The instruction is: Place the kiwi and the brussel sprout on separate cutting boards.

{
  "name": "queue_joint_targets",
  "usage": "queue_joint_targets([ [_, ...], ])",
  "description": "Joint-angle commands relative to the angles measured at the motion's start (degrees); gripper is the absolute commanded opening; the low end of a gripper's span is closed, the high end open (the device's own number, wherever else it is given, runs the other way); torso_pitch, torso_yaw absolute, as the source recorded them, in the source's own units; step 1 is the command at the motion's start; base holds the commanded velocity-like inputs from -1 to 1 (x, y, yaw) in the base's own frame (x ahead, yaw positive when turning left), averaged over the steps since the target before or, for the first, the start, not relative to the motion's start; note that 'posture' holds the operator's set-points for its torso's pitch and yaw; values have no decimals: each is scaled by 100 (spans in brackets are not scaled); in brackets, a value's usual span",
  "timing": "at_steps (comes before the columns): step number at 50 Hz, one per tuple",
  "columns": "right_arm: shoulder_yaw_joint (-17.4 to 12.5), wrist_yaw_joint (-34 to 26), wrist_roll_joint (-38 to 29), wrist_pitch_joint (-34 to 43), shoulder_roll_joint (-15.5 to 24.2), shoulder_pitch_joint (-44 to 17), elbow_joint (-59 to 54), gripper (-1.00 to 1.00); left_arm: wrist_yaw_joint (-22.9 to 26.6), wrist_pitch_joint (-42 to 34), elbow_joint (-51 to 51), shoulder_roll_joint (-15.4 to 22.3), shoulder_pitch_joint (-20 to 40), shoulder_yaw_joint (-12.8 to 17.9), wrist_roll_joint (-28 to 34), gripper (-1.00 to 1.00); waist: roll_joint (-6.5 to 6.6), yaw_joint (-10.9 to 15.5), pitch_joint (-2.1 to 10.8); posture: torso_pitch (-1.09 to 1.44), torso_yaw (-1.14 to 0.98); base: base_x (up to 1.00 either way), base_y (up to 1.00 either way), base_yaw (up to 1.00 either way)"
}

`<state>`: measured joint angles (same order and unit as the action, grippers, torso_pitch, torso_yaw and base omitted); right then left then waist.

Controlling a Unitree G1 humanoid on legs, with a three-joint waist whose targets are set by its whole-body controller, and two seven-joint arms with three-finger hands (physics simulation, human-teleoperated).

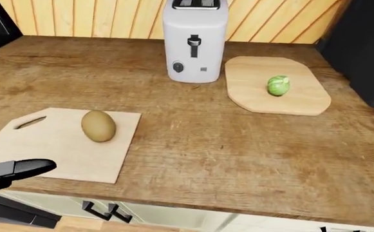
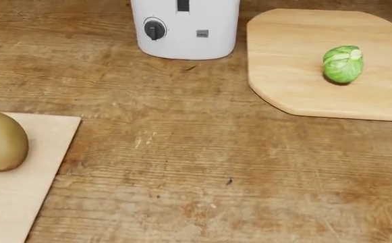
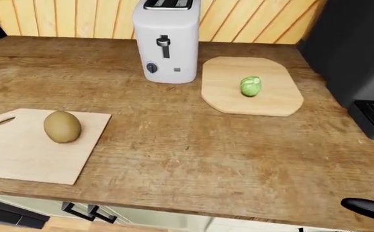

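A brown kiwi [image 1: 98, 126] rests on a pale rectangular cutting board [image 1: 51, 150] at the left of the counter. A green brussel sprout [image 1: 278, 85] lies on a rounded wooden cutting board [image 1: 303, 99] at the upper right. My left hand [image 1: 16, 169] hangs at the bottom left in the left-eye view, over the near left corner of the pale cutting board and apart from the kiwi, fingers extended and holding nothing. Only a dark tip of my right hand [image 3: 367, 208] shows at the bottom right in the right-eye view, over the near right part of the counter.
A white toaster [image 1: 193, 41] stands between the two boards at the top. A black appliance [image 3: 357, 63] fills the right side. Wooden slats back the counter; cabinet handles [image 1: 103, 211] show under its near edge.
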<state>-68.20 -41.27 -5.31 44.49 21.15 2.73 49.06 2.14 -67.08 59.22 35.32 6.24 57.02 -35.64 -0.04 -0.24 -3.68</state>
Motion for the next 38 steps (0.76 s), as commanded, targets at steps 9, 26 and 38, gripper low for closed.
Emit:
queue_joint_targets([
  [9,-470,310,-61,-686,101,151,-66,100,-629,366,78,328,-346,1130,-1029,100,5,1,40,0,0,0,0,0],
  [26,-1144,1027,308,-645,533,-1,-334,100,-812,575,-62,-150,-412,2218,-840,100,-8,-7,1,0,0,0,0,0],
  [38,-2039,2047,1762,-62,1444,-270,-442,100,-2158,1927,-837,-78,-1382,3581,-2569,100,-50,4,-61,0,0,0,0,0],
])
